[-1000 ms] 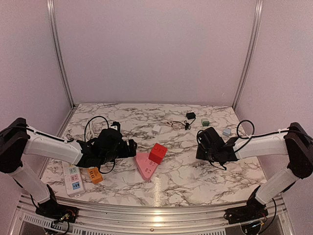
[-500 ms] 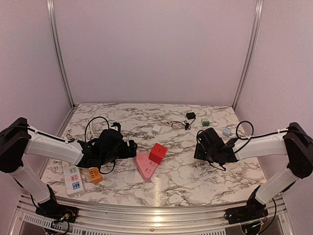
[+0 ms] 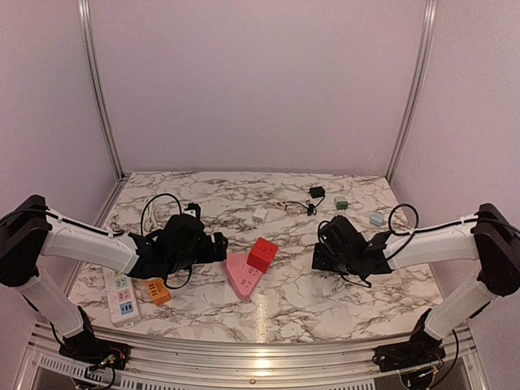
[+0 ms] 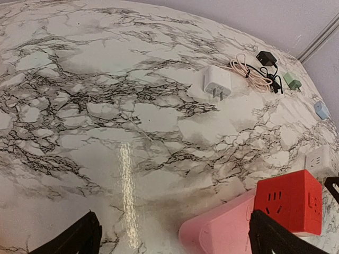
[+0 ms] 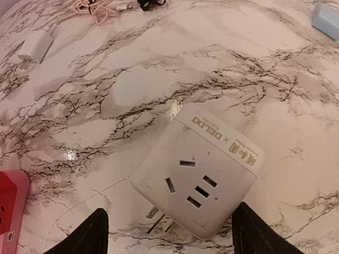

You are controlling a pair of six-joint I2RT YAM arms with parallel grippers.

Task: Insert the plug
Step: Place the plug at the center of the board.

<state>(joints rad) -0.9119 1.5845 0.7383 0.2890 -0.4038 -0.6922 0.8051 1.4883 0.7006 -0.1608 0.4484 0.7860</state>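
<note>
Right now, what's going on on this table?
Two robot arms are setting up to plug something in. The right tool is open around a white plug adapter that lies on the marble table, one finger on either side and not closed on it. The left tool is open and empty, pointed toward the red cube socket and the pink power strip in the middle. The adapter's prongs are bare; it is not yet plugged in.

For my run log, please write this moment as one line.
left pincer open | right pincer open, straddling white adapter on table | adapter not inserted
</note>
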